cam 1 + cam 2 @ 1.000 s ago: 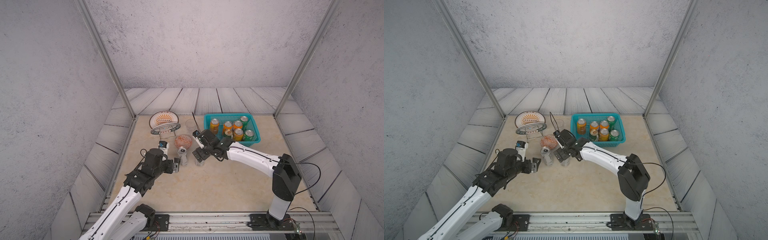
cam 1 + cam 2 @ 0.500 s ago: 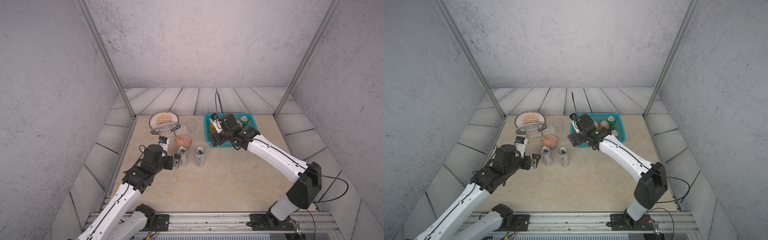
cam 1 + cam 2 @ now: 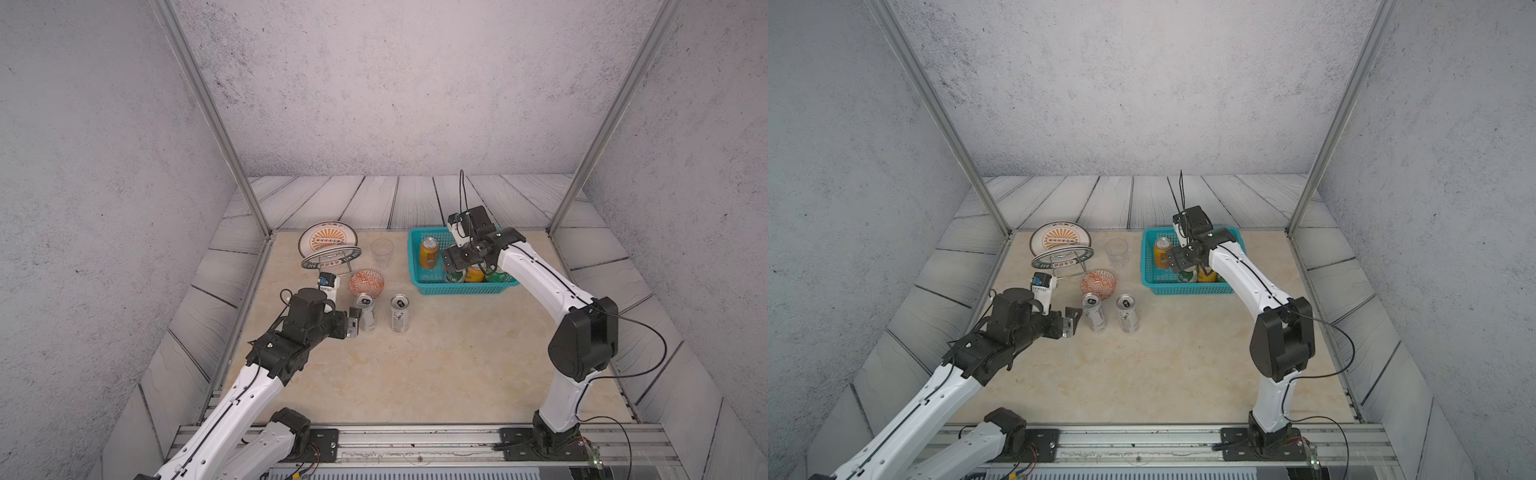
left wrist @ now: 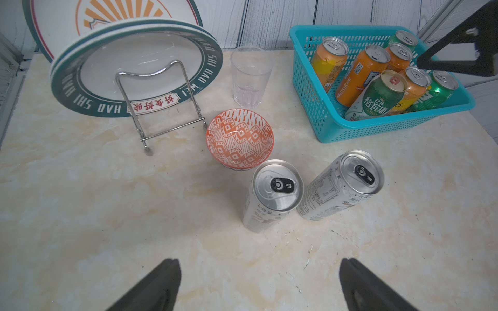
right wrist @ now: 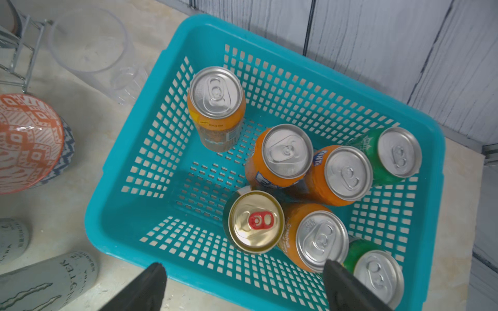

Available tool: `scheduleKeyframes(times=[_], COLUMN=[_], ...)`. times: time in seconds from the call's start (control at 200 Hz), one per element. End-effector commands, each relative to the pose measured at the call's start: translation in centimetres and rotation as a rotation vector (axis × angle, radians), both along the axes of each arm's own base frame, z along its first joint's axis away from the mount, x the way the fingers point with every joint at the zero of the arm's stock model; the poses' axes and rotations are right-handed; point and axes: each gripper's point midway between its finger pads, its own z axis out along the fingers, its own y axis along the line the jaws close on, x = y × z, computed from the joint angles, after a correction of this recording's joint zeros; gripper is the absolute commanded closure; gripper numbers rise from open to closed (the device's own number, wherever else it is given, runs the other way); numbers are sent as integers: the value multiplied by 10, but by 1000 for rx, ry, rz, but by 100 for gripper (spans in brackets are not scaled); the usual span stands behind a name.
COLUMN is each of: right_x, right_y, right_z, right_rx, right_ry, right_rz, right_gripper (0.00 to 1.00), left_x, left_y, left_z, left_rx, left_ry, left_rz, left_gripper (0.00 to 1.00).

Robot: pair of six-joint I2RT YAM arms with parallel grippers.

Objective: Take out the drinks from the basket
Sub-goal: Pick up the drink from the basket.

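Note:
The teal basket [image 3: 419,282] [image 5: 107,223] holds several drinks. Among them are orange cans [image 5: 215,107], green cans [image 5: 396,153] and a green-and-cream can [image 5: 256,222] with a gold top. My right gripper [image 3: 461,259] [image 5: 244,266] hangs open and empty over the basket's near side, above the cans. Two slim white cans [image 3: 365,311] [image 3: 400,313] stand upright on the table outside the basket. My left gripper [image 3: 352,322] [image 4: 260,263] is open and empty, raised beside the left white can [image 4: 272,196] and not touching it.
Two plates lean in a wire rack [image 3: 330,249] at the back left. A clear plastic cup [image 3: 382,252] stands between the rack and the basket. An orange-patterned bowl [image 3: 365,282] sits just behind the white cans.
My right gripper left the second white can standing on the table and swung back over the basket. My left arm has barely moved.

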Motion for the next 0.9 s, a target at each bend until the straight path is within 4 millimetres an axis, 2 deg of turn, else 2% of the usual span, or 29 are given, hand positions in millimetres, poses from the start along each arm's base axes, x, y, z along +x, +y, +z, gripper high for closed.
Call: scheduleKeyframes(times=[0.0,0.165,0.42,0.896], right_x=[3,13,16,16], right_y=[1,-1,-6,-14], right_z=[-20,-37,-66,-99], right_rx=[-16,-46,-64,-78], right_ry=[78,133,201,271], right_rz=[-3,-20,-51,-76], right_gripper=[7,8,10,11], left_x=[1,0,-1,-1], left_y=[2,1,1,0], left_z=[0,-1,-2,-4], left_rx=[6,-1,-8,-11], left_ry=[-10,-8,-8,-3], left_rz=[0,-5,-6,-4], left_gripper=[1,1,1,1])
